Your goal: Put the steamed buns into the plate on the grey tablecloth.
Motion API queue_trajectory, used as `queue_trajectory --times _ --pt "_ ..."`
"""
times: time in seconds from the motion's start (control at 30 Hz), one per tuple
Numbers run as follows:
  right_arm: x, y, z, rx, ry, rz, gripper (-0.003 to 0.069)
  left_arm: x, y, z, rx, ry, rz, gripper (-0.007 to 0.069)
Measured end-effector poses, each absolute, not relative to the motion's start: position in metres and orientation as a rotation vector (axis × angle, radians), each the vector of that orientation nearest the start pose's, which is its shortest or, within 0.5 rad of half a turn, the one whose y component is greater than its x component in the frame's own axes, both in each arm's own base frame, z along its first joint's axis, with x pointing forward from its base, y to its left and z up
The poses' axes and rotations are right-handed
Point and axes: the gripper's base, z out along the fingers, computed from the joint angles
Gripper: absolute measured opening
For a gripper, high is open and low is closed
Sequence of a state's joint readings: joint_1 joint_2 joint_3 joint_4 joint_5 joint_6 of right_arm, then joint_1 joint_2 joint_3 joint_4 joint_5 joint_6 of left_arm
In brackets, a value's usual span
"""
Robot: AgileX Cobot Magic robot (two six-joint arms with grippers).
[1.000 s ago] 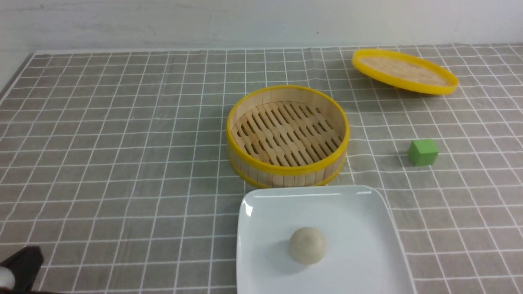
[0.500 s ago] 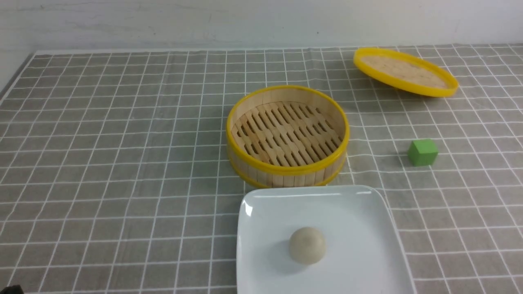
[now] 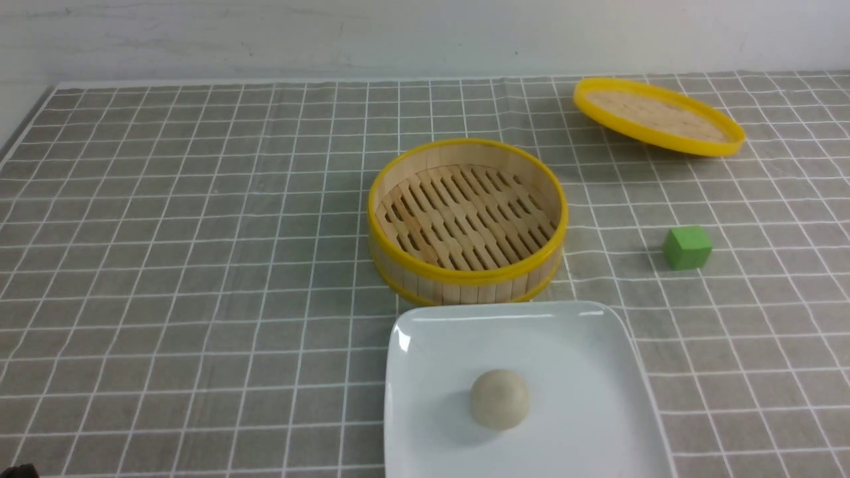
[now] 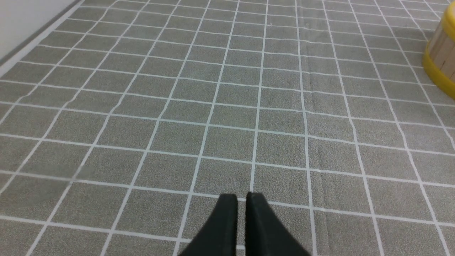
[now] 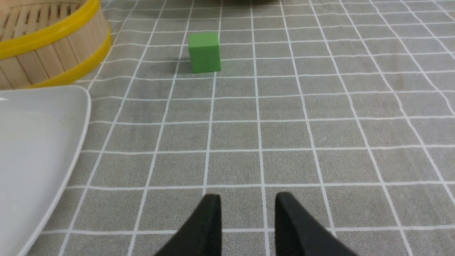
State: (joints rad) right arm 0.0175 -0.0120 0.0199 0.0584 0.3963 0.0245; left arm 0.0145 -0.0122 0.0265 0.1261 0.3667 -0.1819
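The left gripper (image 4: 241, 200) is hovering low over bare grey grid-lined tablecloth (image 4: 227, 106), its black fingers nearly touching and holding nothing. The right gripper (image 5: 247, 202) is standing with a clear gap between its fingers, also empty, above cloth beside the large glossy white rounded-square plate (image 3: 597, 372) at the worktop's near edge. The small off-white dome-shaped steamed bun (image 3: 500, 398) is sitting on that plate, so the task looks done. The risk now is a careless arm sweep nudging the plate's rim and rolling the bun off, or knocking the small green cube (image 5: 204, 52) or the round yellow-rimmed bamboo steamer (image 3: 467, 222), which is lying empty just behind the plate.
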Motion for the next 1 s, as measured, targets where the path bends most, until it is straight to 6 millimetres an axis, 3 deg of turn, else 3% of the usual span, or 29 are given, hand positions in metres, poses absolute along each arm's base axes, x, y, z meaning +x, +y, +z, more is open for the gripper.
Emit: queue_trajectory --times 1.0 --pt "0.0518 0.0030 0.1716 0.042 1.888 0.087 0.0239 0.0526 0.0056 0.1721 -0.091 1.860 0.028 0.0071"
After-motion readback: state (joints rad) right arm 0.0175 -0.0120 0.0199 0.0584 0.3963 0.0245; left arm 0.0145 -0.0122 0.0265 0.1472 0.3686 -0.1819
